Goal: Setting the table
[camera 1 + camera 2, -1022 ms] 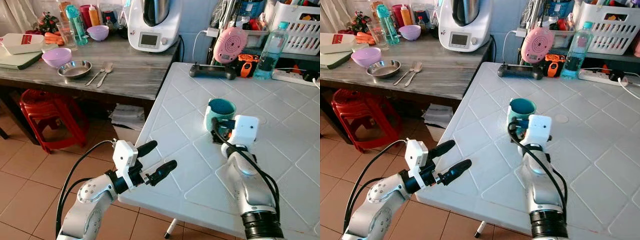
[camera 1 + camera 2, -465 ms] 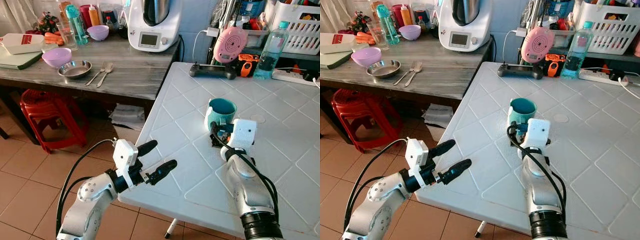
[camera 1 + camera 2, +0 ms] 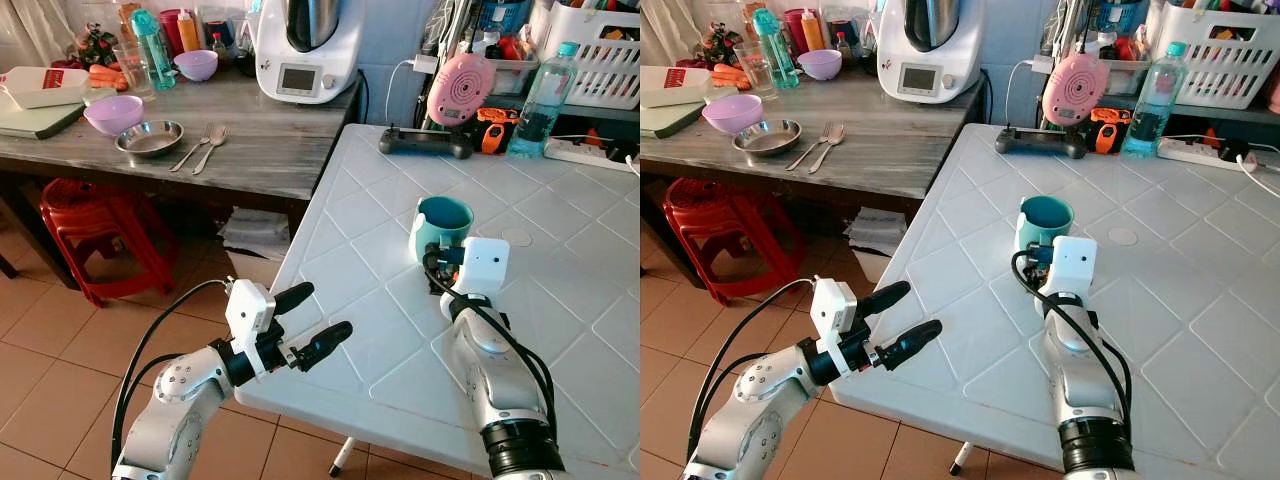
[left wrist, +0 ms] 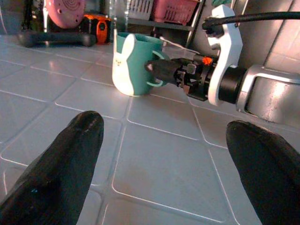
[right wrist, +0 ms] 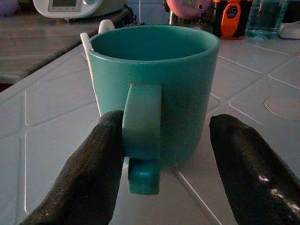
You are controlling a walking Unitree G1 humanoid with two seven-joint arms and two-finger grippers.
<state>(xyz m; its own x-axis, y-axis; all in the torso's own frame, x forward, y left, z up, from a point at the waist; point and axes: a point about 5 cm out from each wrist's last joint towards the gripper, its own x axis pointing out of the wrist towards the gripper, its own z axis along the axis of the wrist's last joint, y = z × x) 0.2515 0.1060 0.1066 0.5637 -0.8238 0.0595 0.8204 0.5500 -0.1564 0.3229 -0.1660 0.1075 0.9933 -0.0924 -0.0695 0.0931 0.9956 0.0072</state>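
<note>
Standing upright on the white table (image 3: 560,330), the teal mug (image 3: 441,225) was flanked at its handle by the right gripper (image 5: 164,164), whose fingers were spread, one touching the handle. A sideways nudge could have tipped it. The left gripper (image 3: 312,318) was held spread at the table edge.

Left wrist view, contents as observed:

- Left gripper (image 4: 164,173): two black fingers (image 4: 56,168) spread wide apart, low over the table, holding nothing.
- White tiled table (image 4: 159,159): surface ran across the foreground.
- Teal mug (image 4: 133,63) with a white rabbit shape on its side: stood upright on the table.
- Right gripper (image 4: 161,72): black fingertips sat at the mug's handle; white wrist housing and silver arm (image 4: 272,93) lay behind.
- Pink round appliance (image 4: 65,11), orange-and-black device (image 4: 101,28), black controller (image 4: 51,38): stood at the far edge, beyond the mug.
</note>
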